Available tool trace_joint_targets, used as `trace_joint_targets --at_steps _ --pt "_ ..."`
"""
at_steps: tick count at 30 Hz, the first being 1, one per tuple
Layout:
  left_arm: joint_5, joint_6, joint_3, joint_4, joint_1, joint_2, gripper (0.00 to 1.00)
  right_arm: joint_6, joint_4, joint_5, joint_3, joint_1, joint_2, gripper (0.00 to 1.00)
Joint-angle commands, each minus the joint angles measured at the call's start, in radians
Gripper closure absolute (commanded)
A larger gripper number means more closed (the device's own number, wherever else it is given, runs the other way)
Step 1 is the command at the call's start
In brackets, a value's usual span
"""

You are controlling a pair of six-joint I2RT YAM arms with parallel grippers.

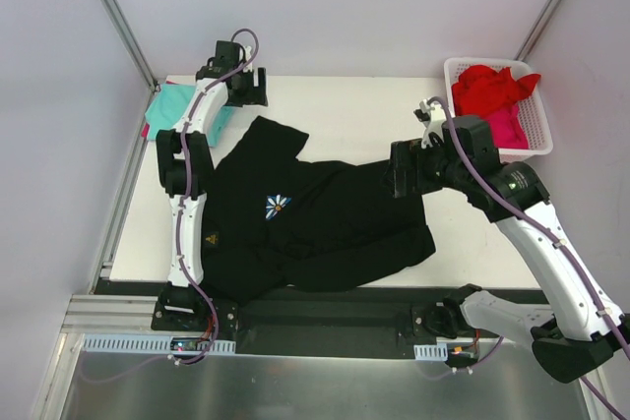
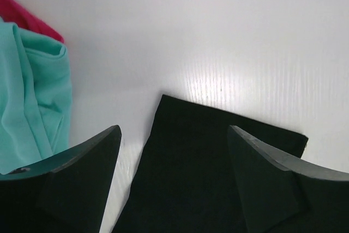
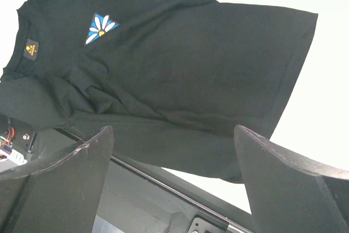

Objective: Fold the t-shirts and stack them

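Lying flat: the black t-shirt point(image 1: 325, 223) is spread chest-up over most of the white table point(image 1: 345, 105). It's a bit rumpled and its lower side reaches the table's near edge.
Print: a white-and-blue flower print point(image 1: 280, 206) sits on the chest, with a little yellow tag point(image 3: 31, 50) at the collar close by.
Left side: the left gripper point(image 2: 174, 129) is out at the far left of the table, right over the end of the black shirt's sleeve point(image 2: 218, 162). Its fingers are spread wide with nothing pinched, and the sleeve hem shows in the gap between them. Can't tell if the tips touch the cloth.
Right side: the right gripper point(image 3: 174, 129) hangs over the right half of the black shirt, jaws wide apart, holding nothing.
Far-left corner: the teal shirt point(image 2: 32, 96) is folded up just beside the left gripper, with bare table between it and the black sleeve. Some pink cloth point(image 2: 27, 17) peeks out behind it.
Far-right corner: the white slotted basket point(image 1: 536, 125) has a red shirt point(image 1: 492, 86) heaped in it and a pink shirt point(image 1: 504, 130) on its near side.
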State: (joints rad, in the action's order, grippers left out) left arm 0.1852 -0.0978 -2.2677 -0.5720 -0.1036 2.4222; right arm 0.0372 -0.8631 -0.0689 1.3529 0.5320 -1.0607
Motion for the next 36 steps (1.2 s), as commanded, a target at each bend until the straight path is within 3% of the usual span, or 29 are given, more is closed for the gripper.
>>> trace_joint_targets --at_steps 1,27,36 --pt "0.040 -0.026 -0.059 0.060 0.004 0.052 0.22 -0.007 0.029 -0.035 -0.008 0.010 0.031 0.05" --pt "-0.020 -0.003 -0.043 -0.077 0.005 0.064 0.26 -0.020 0.019 -0.042 0.009 0.040 0.042 0.06" --pt "0.098 -0.002 -0.078 -0.121 0.005 0.097 0.31 -0.019 0.015 -0.037 0.009 0.043 0.070 0.06"
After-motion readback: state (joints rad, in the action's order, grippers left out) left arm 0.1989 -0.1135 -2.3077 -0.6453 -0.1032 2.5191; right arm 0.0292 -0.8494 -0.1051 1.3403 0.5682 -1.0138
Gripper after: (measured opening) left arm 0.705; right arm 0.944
